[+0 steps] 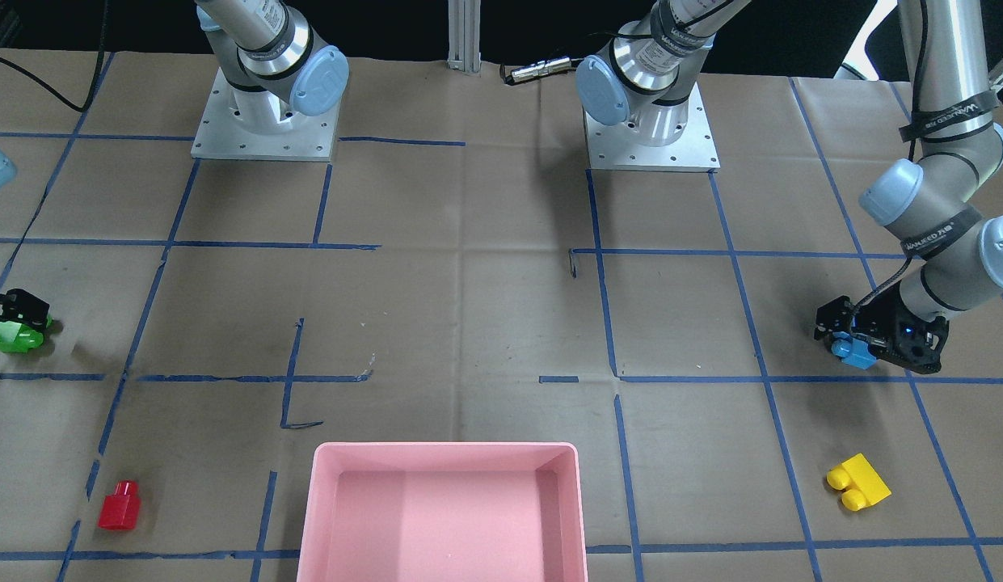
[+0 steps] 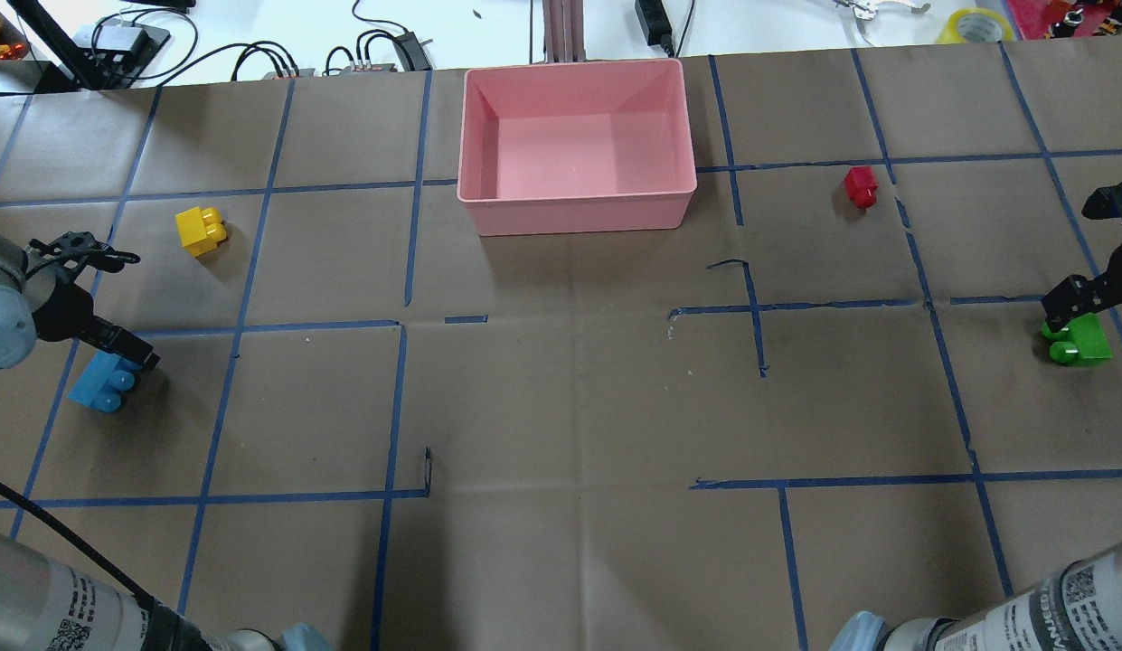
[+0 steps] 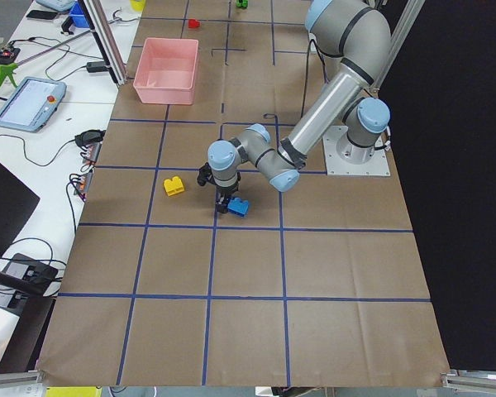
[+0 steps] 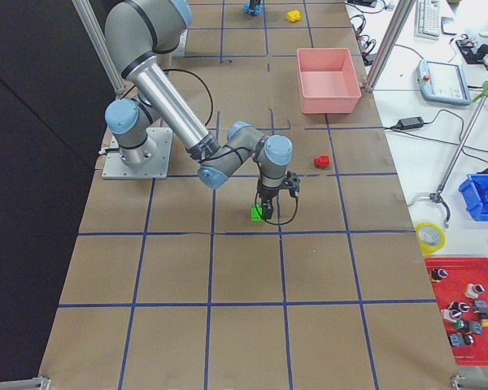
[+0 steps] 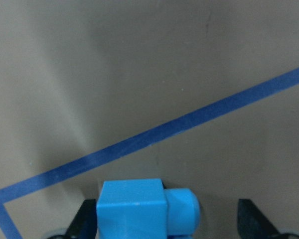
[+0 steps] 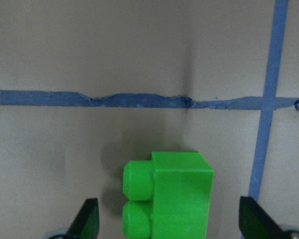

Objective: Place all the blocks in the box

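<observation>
Overhead exterior: pink box (image 2: 574, 212) sits far-centre on the paper-covered table (image 2: 570, 407), all 4 blocks outside it. L gripper (image 2: 117, 357) is down low at the table's left side, at the blue block (image 2: 102, 384). L wrist cam shows its fingers (image 5: 87, 221) spread w/ the block btwn them, right up by one finger, the other well clear, so not pinching. Yellow block (image 2: 200, 231) lies nearby on its own, on the box's side of the gripper. R gripper (image 2: 1080, 312) is low at the table's right edge over the green block (image 2: 1078, 342). R wrist cam: fingers (image 6: 88, 221) spread wide, block btwn, gaps both sides. Red block (image 2: 860, 186) sits alone right of the box, near but apart.
</observation>
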Tool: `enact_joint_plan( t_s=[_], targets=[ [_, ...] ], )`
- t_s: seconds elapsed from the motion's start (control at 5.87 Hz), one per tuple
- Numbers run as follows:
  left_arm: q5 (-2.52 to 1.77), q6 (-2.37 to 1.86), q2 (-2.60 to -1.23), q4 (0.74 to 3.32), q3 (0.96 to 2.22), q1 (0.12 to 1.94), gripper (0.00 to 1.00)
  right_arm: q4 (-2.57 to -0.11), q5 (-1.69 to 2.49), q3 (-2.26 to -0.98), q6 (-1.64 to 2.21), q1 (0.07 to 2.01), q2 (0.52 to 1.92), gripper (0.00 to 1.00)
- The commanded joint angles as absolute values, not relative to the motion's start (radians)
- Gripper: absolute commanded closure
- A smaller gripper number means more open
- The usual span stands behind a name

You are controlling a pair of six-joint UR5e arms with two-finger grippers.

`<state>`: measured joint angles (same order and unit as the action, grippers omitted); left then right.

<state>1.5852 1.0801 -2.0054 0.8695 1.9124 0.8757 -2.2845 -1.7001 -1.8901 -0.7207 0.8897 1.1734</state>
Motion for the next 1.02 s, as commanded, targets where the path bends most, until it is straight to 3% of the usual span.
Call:
enact_joint_plan(
  t_s=[0.0,0.34,0.85],
  targets=[
    [1.591,1.081,-2.005,0.865,1.916,0.871,0.0,-2.286,-1.707,-1.891,-0.726,0.89,1.161,0.0],
    [1.591,1.081,-2.002,0.865,1.916,0.87,0.02,-2.289,-1.709,-1.894,-0.726,0.888,1.16,0.0],
    [1.607,1.08,-2.003,0.867,1.91,0.871,0.52,-2.289,-1.713,-1.898,-0.726,0.888,1.151,0.01]
  ],
)
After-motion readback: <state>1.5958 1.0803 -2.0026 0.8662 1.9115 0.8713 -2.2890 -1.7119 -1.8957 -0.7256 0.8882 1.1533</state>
